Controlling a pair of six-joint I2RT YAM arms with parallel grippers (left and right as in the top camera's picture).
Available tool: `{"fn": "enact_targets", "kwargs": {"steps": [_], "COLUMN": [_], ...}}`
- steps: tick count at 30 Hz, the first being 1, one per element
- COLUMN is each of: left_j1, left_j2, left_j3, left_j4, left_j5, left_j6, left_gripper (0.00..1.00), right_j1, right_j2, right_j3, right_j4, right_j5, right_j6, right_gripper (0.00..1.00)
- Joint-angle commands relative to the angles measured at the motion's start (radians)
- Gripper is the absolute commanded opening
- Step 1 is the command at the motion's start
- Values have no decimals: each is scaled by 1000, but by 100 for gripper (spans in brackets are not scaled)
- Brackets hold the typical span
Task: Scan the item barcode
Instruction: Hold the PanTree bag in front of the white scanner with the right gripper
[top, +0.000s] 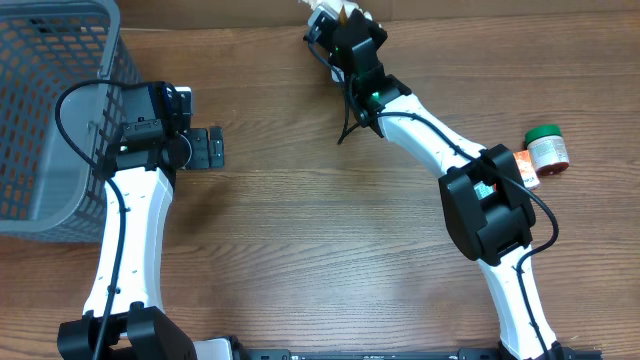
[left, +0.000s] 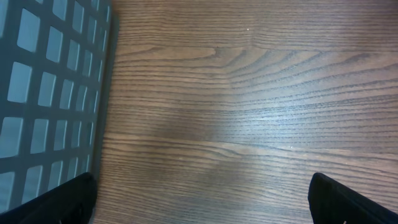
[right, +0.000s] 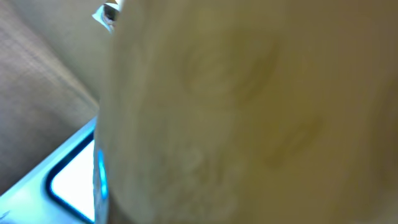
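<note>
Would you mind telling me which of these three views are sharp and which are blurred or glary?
Overhead: sharp and evenly lit. Left wrist: table grain crisp, with a soft sheen mid-frame. Right wrist: badly out of focus, a pale yellowish item filling most of the frame.

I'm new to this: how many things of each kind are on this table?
robot arms: 2 (left claw open, right claw gripping)
pale item in the right claw: 1
grey basket: 1
green-capped jar: 1
orange-and-white item beside the jar: 1
Total: at least 6

Item (top: 328, 9) cut off at overhead top edge; tan blur in right wrist view; basket (top: 40, 120) cropped.
</note>
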Motion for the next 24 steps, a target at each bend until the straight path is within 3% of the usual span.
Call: {"fn": "enact_targets", "kwargs": {"steps": [1,14,24], "left_j1": [4,4,4], "left_j2": [9,9,9], "left_j3": [-8,-8,-8], "left_j4": [0,0,0], "left_j5": [9,9,9], "left_j6": [22,22,22], "left_gripper": [100,100,100], "right_j1": [24,43,43], "right_j2": [5,5,-10], "right_j3": [8,8,8], "right_j4": [-21,-183,-197], "right_j5": [11,20,19], "right_j6": [7,70,141], "right_gripper": [4,4,4]}}
